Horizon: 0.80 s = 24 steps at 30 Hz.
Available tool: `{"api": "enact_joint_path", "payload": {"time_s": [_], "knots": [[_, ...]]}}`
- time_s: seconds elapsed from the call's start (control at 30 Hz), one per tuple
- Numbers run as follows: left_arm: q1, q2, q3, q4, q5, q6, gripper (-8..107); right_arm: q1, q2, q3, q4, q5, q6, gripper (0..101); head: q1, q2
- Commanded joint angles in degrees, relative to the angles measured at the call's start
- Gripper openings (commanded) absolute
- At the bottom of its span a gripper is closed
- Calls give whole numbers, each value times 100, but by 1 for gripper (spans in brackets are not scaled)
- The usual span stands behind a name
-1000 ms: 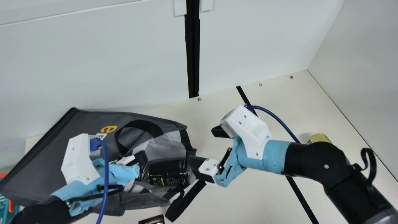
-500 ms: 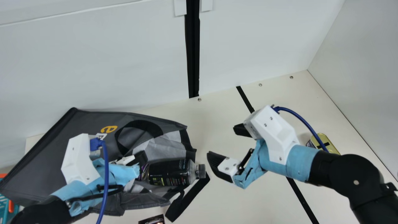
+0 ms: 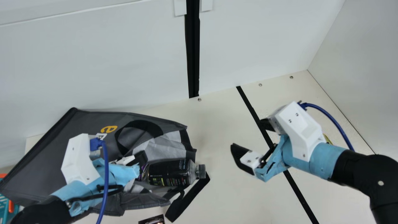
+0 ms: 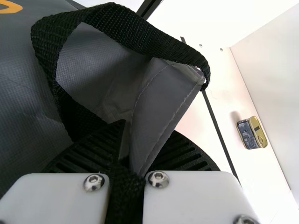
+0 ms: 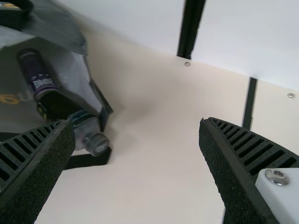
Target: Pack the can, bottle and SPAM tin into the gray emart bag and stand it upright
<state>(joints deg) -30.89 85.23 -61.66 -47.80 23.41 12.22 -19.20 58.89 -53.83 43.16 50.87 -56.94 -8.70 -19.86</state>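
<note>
2 of 3 items are largely packed: the can (image 5: 37, 77) lies inside the gray emart bag (image 3: 53, 155), the bottle (image 3: 168, 172) in its mouth, cap outside. Left end effector (image 4: 145, 140) pinches the bag's rim; right end effector (image 3: 248, 134) is spread, empty, off its mouth. Remaining: the SPAM tin (image 4: 250, 133), on the bench (image 3: 217, 124) well apart from the bag, then standing it up.

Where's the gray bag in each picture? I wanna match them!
Main view: the gray bag lies lower left.
Left wrist view: its fabric sits between the left end effector's fingers.
Right wrist view: around the bottle, which pokes out.
All share: the black stripe on the table.
</note>
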Motion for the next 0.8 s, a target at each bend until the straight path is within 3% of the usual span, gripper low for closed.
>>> {"api": "enact_joint_path", "payload": {"time_s": [0.0,0.37,0.53,0.77], "knots": [[0,0,0,0,0,0,-8,-273,12,-27,-27,64,-61,95,-130,-14],[0,0,0,0,0,0,-8,-1075,-183,-59,-450,240,-23,95,-130,-14],[0,0,0,0,0,0,-8,-1174,-403,0,-1038,114,538,95,-130,-14],[0,0,0,0,0,0,-8,-1016,-799,74,-2256,1,1837,95,-130,-14]]}}
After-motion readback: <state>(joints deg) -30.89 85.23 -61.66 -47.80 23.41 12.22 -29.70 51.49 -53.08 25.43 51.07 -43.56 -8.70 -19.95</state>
